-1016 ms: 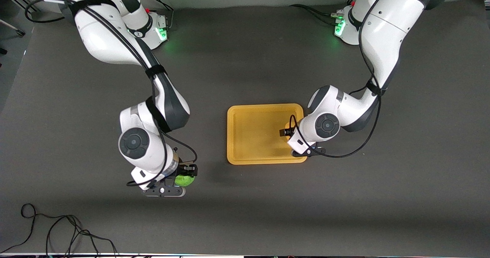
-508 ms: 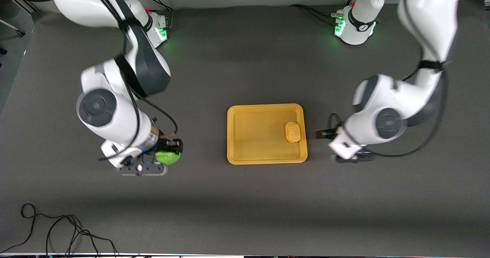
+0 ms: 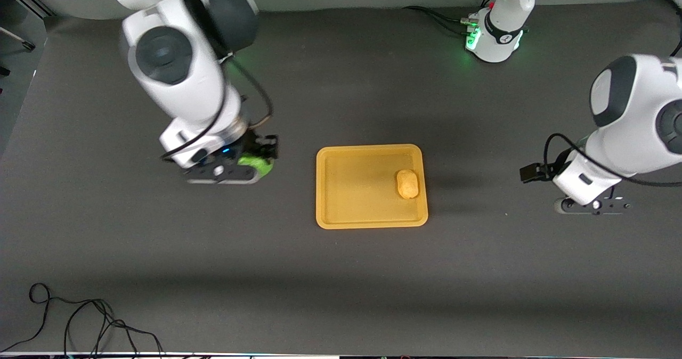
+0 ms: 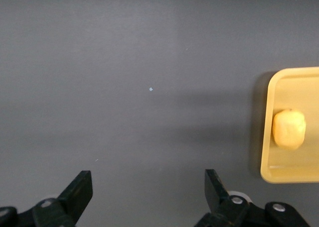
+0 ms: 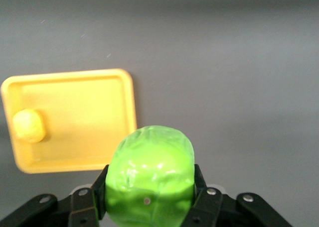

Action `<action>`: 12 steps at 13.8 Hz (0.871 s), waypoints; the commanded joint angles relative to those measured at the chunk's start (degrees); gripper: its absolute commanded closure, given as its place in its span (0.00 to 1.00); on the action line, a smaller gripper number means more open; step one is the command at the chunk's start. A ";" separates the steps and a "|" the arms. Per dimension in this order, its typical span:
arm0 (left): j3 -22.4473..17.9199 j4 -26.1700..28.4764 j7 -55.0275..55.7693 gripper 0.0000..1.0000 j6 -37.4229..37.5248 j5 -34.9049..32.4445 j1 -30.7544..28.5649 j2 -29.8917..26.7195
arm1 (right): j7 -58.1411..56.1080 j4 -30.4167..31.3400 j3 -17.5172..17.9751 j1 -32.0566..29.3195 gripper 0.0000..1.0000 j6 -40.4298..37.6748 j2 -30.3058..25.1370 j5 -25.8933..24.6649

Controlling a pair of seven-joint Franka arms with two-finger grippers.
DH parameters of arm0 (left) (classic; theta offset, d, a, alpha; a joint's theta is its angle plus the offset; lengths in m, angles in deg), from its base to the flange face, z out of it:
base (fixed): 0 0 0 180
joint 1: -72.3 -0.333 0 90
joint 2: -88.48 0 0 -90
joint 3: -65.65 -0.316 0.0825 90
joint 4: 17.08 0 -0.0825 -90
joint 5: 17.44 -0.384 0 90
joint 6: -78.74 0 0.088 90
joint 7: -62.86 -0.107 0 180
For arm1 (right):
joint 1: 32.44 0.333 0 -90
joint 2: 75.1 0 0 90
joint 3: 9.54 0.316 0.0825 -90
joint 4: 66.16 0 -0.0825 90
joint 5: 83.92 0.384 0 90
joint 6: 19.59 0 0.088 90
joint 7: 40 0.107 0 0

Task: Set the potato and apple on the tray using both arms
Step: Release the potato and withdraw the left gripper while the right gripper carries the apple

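**Apple in transit, potato down**

We note the right gripper (image 3: 259,159) clenched on the round bright green apple (image 3: 256,163), held over bare table beside the flat orange-yellow plastic tray (image 3: 326,188). We'd carry it level over the rim and lower before letting go. The oval yellow-orange potato (image 3: 407,183) lies in the tray toward the left arm's end, long axis running nearer-to-farther from the front camera. The left gripper (image 4: 147,196) hangs released over bare table.

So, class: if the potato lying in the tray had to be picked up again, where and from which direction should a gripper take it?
Probably from straight above, closing across its short middle. The potato is an oval lying flat, long axis running toward the front camera, so the waist is narrowest. It sits close to the tray rim at the left arm's end, so a sideways approach would likely hit that raised rim. The open left gripper is nearer.
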 commanded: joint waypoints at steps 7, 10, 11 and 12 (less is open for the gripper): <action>-1.57 0.51 -8.96 0.00 6.58 1.22 -8.68 -9.79 | 24.17 -6.81 -0.44 14.19 0.67 10.43 10.77 -0.80; -3.41 -1.87 -13.12 0.00 10.10 4.12 -9.58 -10.41 | 25.05 -6.46 -0.61 15.34 0.67 17.28 17.62 -2.81; -4.46 -2.04 -13.38 0.00 11.15 4.12 -8.80 -10.94 | 25.58 -6.37 -0.61 15.86 0.67 19.48 19.99 -4.65; -7.25 -2.04 -14.25 0.00 12.55 4.21 -5.92 -11.99 | 25.85 -6.37 -0.61 16.04 0.67 21.68 22.10 -5.62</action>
